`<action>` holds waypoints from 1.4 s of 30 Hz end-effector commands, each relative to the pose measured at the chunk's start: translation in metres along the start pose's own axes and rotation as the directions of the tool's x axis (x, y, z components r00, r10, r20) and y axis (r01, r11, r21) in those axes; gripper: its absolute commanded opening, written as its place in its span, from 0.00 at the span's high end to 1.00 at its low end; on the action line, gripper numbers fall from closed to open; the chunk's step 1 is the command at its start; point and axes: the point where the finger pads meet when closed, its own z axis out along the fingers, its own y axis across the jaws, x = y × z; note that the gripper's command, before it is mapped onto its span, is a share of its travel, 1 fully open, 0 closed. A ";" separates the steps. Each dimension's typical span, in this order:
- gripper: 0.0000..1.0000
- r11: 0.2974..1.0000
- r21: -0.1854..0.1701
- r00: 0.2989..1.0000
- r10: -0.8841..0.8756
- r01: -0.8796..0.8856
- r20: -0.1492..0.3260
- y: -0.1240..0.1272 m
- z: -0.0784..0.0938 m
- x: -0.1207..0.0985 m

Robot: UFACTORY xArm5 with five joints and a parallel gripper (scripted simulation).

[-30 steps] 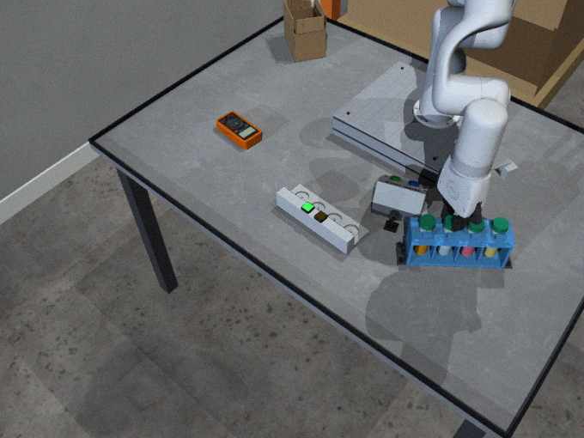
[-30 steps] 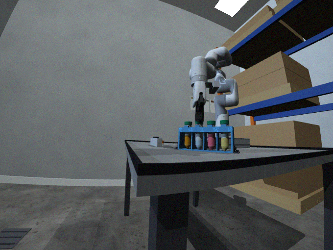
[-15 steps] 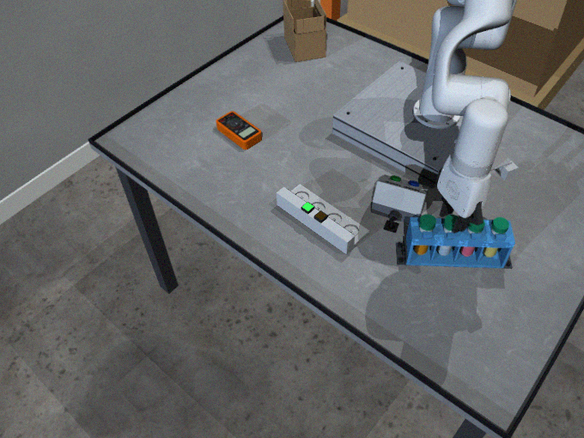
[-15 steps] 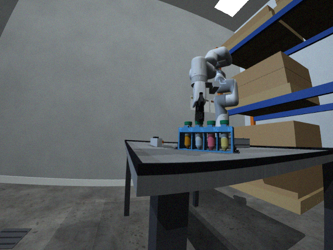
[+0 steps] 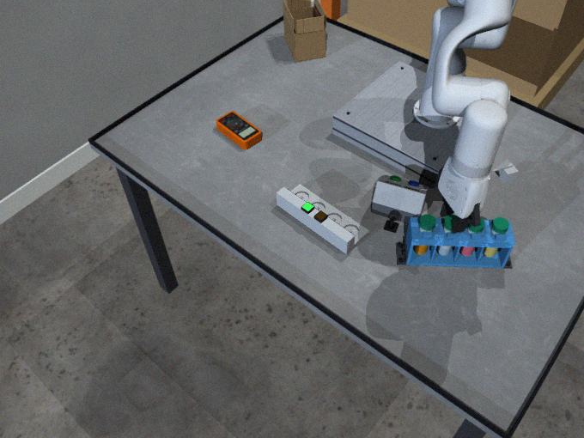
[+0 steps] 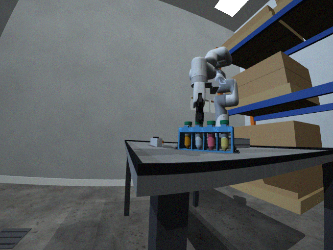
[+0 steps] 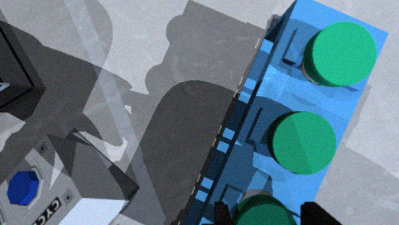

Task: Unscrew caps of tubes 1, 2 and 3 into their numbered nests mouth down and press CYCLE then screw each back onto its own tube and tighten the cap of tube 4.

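Claw (image 5: 461, 225): spread loose around a green cap (image 7: 265, 212), gripping nothing. Decapping station (image 5: 458, 258): near-right on table (image 5: 204, 131), all four caps seated. Green lamp (image 5: 307, 207): lit. Step, by judgement: recapping or tightness check. Next: close on that cap.

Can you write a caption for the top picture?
Robot gripper open around a green tube cap in the blue rack.
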 end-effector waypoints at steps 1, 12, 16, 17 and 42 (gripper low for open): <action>0.54 1.000 -0.010 1.000 0.017 -0.017 -0.010 0.001 0.001 -0.001; 0.54 1.000 -0.010 1.000 0.017 -0.017 -0.010 0.001 0.004 -0.001; 1.00 1.000 -0.010 1.000 0.017 -0.017 -0.010 0.001 0.004 -0.001; 1.00 1.000 -0.010 1.000 0.017 -0.017 -0.010 0.001 0.004 -0.001; 1.00 0.914 -0.005 0.914 0.405 -0.405 -0.013 0.001 0.005 -0.001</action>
